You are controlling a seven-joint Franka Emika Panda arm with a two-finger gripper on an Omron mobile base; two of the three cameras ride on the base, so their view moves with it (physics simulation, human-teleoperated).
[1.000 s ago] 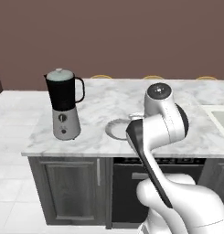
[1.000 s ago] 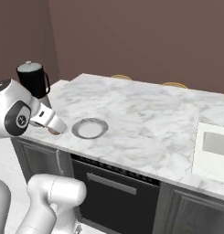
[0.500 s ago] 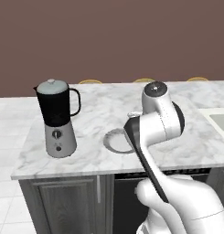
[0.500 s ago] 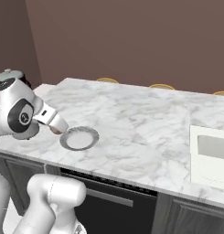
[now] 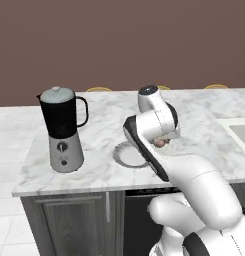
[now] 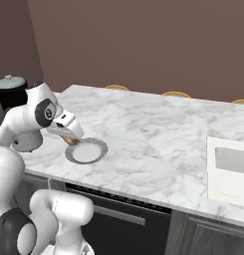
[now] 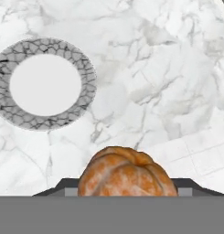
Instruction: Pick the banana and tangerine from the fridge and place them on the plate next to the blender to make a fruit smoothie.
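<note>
Base has been driven closer to the bench (image 6: 158, 134): both base views shifted, blender (image 5: 61, 130) now nearer frame left. Tangerine (image 7: 127, 173) is held between the fingers (image 6: 69, 140), part-open around it, seen close in hand view & as a small orange spot at the wrist in base views. Fingers are carried above the bench, near the rim of the plate (image 7: 45, 84). Plate is bare; banana not on it. Judged: tangerine delivery approx. ready, plate within reach; lowering over plate centre & release needed next.
</note>
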